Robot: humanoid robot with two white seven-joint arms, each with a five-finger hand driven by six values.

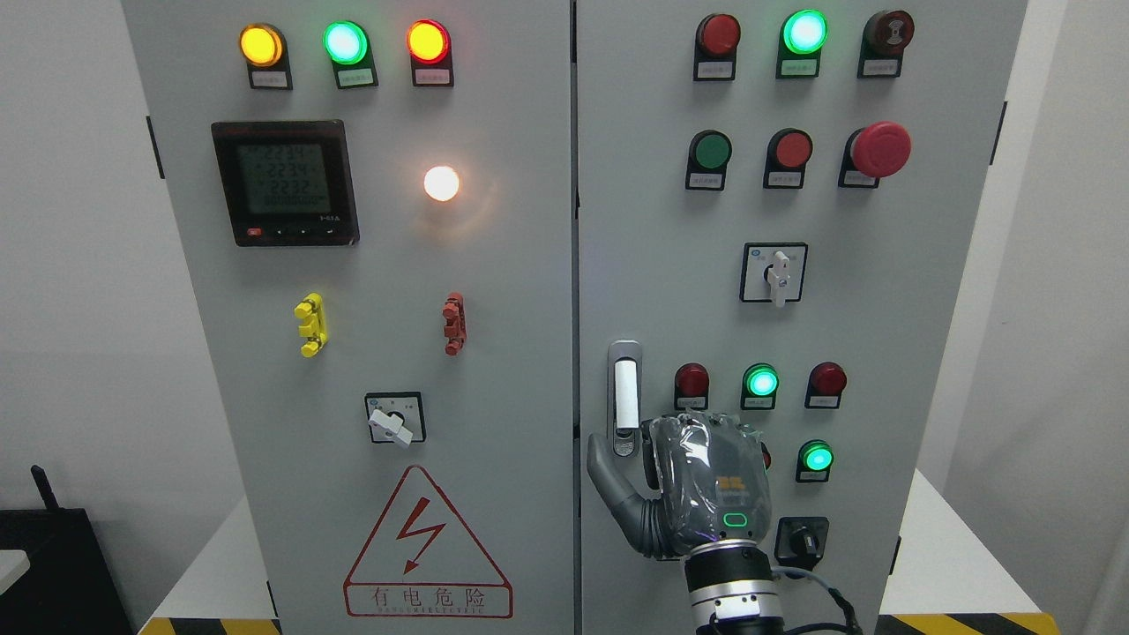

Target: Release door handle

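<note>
You are looking at a grey metal cabinet (pixel 494 291) with two doors, and reading everything off the chrome-framed door handle with the white lever (pixel 624 397), which is sitting upright at the left edge of the right-hand door, low down; far up and left of it the black digital meter (pixel 285 183) is glowing; nearer, up and left, the yellow plastic clip (pixel 310 324) and the red plastic clip (pixel 454 324) are jutting from the left door; level with the handle and left of it the white-knobbed rotary switch (pixel 394 419) is sitting tilted; below and left, the red-outlined warning triangle (pixel 428 547) is showing.

The handle looks stiff, smooth and slippery; its long lever is the only sensible place to grip; you are judging it sturdy, not fragile.

Just below and right of the handle your right hand (pixel 706 485) is hanging in its clear cover; its thumb (pixel 609 476) is spreading wide under the handle's foot and may be touching it; the other digits are mostly hiding behind the back of the hand, but none is wrapping the lever, which is showing whole, so the hand is looking unclenched and empty.

Right of the handle the lit green round lamp (pixel 760 381) and, lower, the black rotary knob (pixel 801 540) are crowding the hand; you are likely needing to back straight away from the door.
</note>
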